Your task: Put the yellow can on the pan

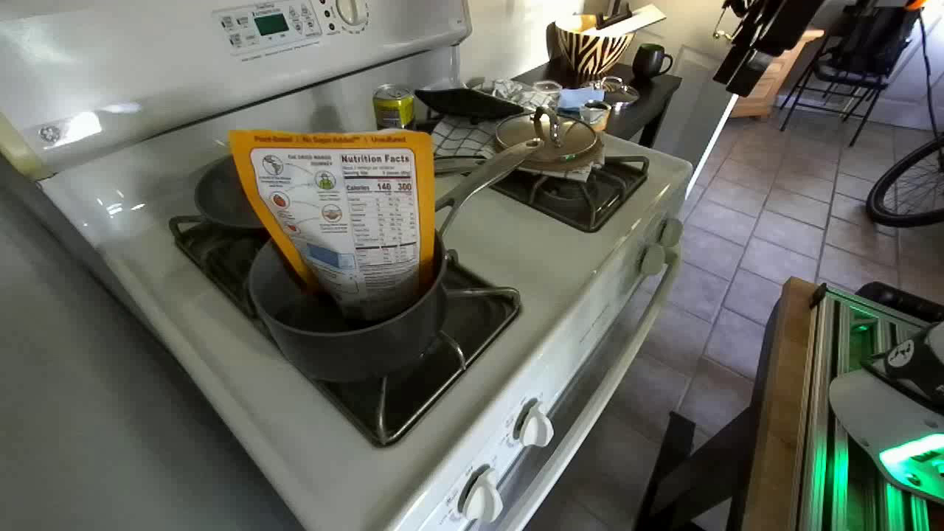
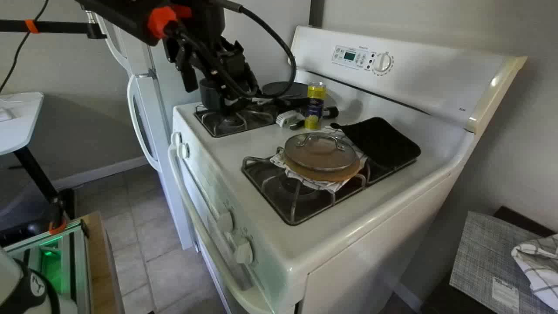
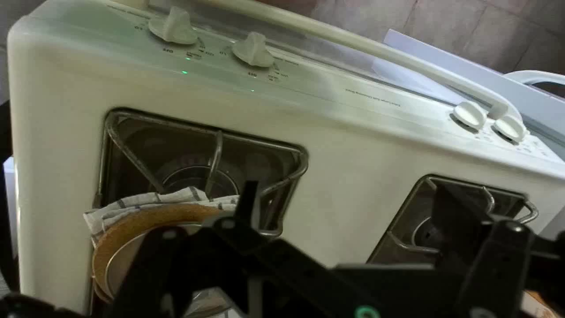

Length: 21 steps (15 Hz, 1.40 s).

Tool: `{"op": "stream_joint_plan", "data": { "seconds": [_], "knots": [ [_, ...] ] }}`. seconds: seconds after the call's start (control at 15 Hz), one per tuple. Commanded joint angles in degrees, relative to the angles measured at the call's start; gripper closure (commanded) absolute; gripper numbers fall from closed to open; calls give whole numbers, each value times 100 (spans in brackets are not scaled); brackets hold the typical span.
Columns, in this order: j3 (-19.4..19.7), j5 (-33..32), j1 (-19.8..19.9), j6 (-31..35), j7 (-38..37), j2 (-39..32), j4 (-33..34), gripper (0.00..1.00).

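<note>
The yellow can (image 1: pixel 394 107) stands upright at the back of the stove. In an exterior view it shows a yellow top and dark blue lower part (image 2: pixel 314 107). The round grey pan (image 1: pixel 221 193) sits on the back burner behind the dark pot (image 1: pixel 346 346), partly hidden by the pouch; it also shows in an exterior view, partly behind a cable (image 2: pixel 285 88). My gripper (image 2: pixel 212 93) is raised above the stove's front, apart from the can and pan. In the wrist view the gripper (image 3: pixel 348 198) is open, with nothing between its fingers. The wrist view does not show can or pan.
An orange-yellow pouch (image 1: pixel 398 221) stands in the pot, whose long handle (image 1: pixel 490 177) sticks out over the stove. A glass lid (image 2: pixel 320 150) lies on a brown round base over a checked cloth. A black mat (image 2: pixel 379 141) and a brush (image 2: pixel 287 118) lie near the can.
</note>
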State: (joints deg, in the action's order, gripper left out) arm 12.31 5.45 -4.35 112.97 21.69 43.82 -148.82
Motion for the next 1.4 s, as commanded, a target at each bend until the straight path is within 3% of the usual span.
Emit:
{"op": "stream_joint_plan", "data": {
  "seconds": [0.0, 0.2, 0.6, 0.93, 1.13, 1.33],
  "knots": [
    [-58, 47, 69, -20, 38, -15, 14, 0],
    [-58, 47, 69, -20, 38, -16, 14, 0],
    [227, -1, 327, 1651, 92, -585, 518, 0],
    [514, 504, -316, 2238, 723, -1771, 1604, 0],
    [382, 966, -683, 2307, 1004, -2617, 2365, 0],
    [24, 1196, -668, 2489, 844, -3485, 3034, 0]
  ]
}}
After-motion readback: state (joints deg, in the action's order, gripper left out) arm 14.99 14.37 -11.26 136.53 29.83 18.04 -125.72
